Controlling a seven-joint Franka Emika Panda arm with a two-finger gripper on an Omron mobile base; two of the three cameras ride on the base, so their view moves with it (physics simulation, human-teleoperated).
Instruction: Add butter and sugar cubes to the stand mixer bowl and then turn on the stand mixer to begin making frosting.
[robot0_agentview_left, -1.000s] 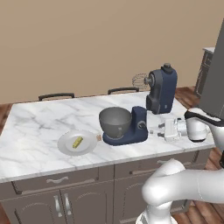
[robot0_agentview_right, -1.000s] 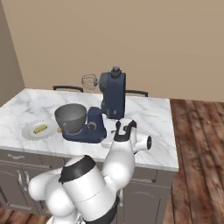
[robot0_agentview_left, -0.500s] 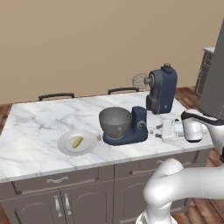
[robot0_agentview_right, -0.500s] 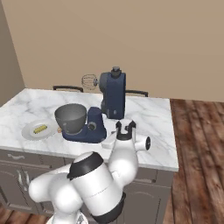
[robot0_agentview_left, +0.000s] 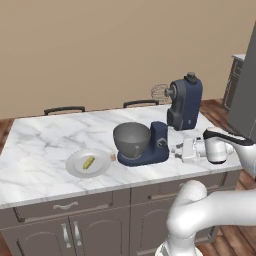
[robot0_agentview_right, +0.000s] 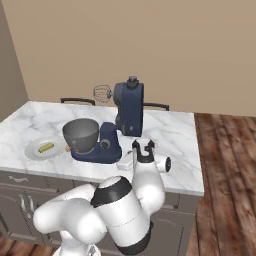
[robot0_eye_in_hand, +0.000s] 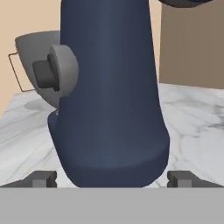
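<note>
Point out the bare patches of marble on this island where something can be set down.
Widest: the counter left of the plate, out to its left end. Also free is the right end beyond the stand mixer. It is crowded mid-counter: plate, stand mixer bowl and open gripper sit close together.

Butter (robot0_agentview_left: 88, 162) on plate (robot0_agentview_left: 76, 169), left of bowl (robot0_agentview_left: 131, 140).

Arm's stretched out low and roughly level, wrist horizontal, and the gripper (robot0_agentview_left: 176, 150) has its two fingers (robot0_eye_in_hand: 43, 178) spread wide, holding nothing.
</note>
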